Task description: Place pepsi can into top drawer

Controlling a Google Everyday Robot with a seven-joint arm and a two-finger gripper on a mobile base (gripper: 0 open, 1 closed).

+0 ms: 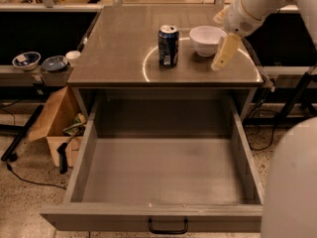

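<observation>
Standing pepsi can (168, 46) outside open top drawer (99, 221), gripper (225, 52) beside bowl (208, 39)

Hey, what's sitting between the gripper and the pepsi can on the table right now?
In the camera view, the white bowl stands between the gripper, which is over the right side of the tabletop, and the pepsi can.

Smooth, rounded white arm (258, 3), ringed by a thin tan band near the wrist. Pale cream gripper (224, 53), flat and tapering, just right of the white bowl (203, 46). Broad curved white shell (292, 182) well below that bowl.
</observation>
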